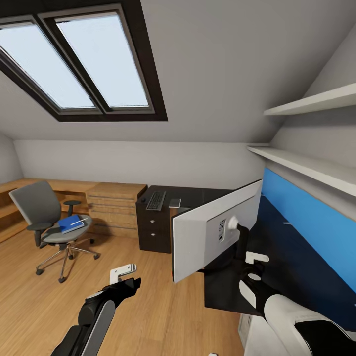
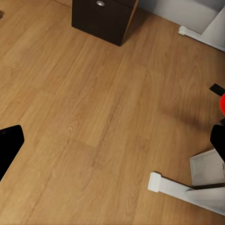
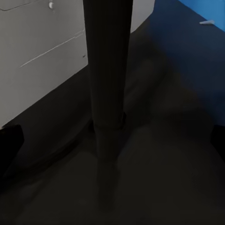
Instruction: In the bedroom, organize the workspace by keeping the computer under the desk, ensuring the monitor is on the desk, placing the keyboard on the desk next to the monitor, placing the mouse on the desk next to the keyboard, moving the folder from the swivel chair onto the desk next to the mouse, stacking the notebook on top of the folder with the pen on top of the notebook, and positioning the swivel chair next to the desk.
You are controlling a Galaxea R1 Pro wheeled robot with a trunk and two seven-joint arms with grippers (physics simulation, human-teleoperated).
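Monitor, a wide flat panel seen from its pale grey back, stands on the glossy black L-shaped desk on a thin dark stem with a round black base; it sits close to the desk's near edge, the screen facing away from the blue wall panel. Right gripper hovers just behind the stem, and in the right wrist view the stem stands ahead between the two dark fingertips at the frame edges, so jaws are apart and hold nothing. Left gripper hangs over the wood floor, jaws likewise spread and empty. Judgement: the monitor is rigid, top-heavy and likely the heaviest movable item; the panel is too wide for the jaws, so grip the stem low, near the base, and move slowly to avoid tipping it off the edge. Flat dark-keyed keyboard lies on the far desk section above the black drawer unit, a small grey slab just beside it, possibly the notebook. Bright blue thin folder lies on the seat of the grey swivel chair, well apart from the desk, with a thin white stick on it, probably the pen. Folder looks light, stiff and hard to pinch flat; take it by an overhanging edge.
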